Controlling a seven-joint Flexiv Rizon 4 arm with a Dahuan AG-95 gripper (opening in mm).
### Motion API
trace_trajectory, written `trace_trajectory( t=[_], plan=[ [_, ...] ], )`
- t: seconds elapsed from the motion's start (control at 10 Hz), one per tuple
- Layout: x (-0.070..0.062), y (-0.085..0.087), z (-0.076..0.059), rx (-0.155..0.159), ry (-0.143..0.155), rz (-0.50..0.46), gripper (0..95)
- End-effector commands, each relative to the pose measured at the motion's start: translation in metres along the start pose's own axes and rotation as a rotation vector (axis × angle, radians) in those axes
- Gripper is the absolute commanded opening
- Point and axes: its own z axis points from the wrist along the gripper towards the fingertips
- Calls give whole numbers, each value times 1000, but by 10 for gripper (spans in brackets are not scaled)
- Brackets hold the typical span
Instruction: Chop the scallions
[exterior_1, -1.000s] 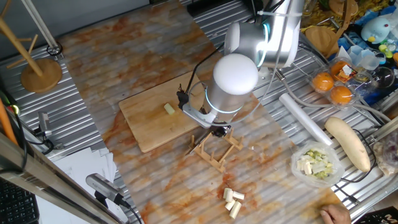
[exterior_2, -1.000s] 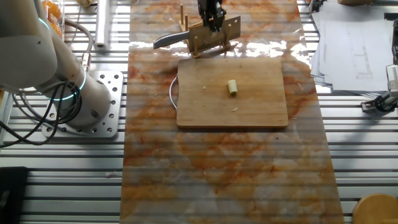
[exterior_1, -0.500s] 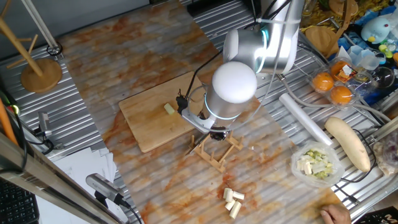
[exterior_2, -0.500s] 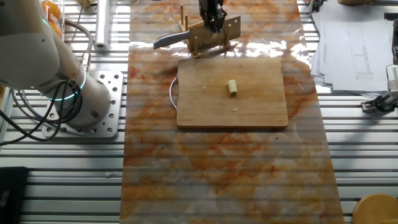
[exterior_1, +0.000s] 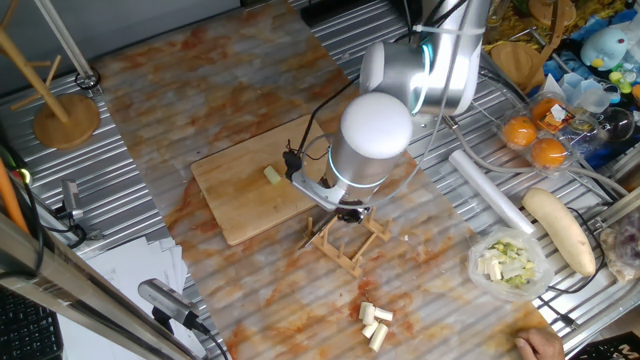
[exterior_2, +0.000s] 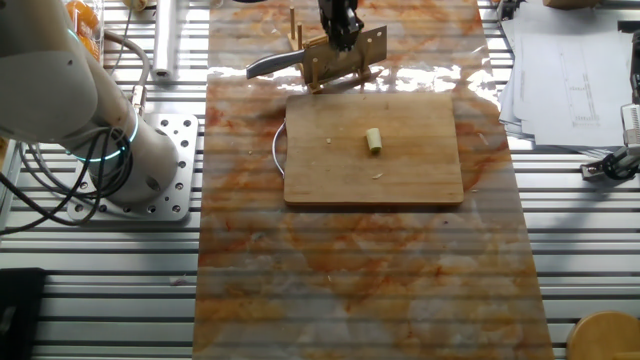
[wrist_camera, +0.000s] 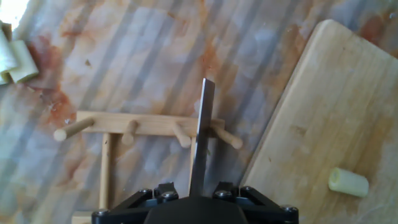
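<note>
on the cutting board: the scallions (exterior_2: 373, 140) lie as one short pale stub near the middle of the wooden cutting board (exterior_2: 320, 170), alone, well apart from the gripper
same stub, other views: near the board's middle in one fixed view (exterior_1: 272, 176); at the lower right on the board in the hand view (wrist_camera: 348, 182)
gripper: it (exterior_2: 340, 30) hangs over the wooden rack (exterior_2: 330, 65) just beyond the board's far edge; in the hand view its fingers sit either side of the knife's spine at the bottom edge, but their tips are cut off, so i cannot tell whether they pinch it
knife: the knife (wrist_camera: 201, 140) stands spine-up in the rack (wrist_camera: 149, 127), its blade (exterior_2: 270, 65) jutting out sideways past the pegs
rack: rests on the marbled mat (exterior_2: 360, 280), just beside the board, not on it
elsewhere: cut pale pieces (exterior_1: 373, 325) lie loose on the mat; a bowl of chopped greens (exterior_1: 508, 262) sits beside a long cream root vegetable (exterior_1: 558, 230)
</note>
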Motion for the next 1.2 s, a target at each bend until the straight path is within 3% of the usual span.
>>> trace_trajectory(
  t=[0.1, 0.4, 0.5, 1.0, 1.2],
  plan=[
    [0, 1, -1, -5, 28, 28, 190],
    [0, 1, -1, -4, 38, 23, 190],
    [0, 1, -1, -3, 36, 23, 380],
    [-1, 3, 14, 1, 31, 21, 380],
    [-5, 5, 19, 19, 39, 19, 380]
  ],
)
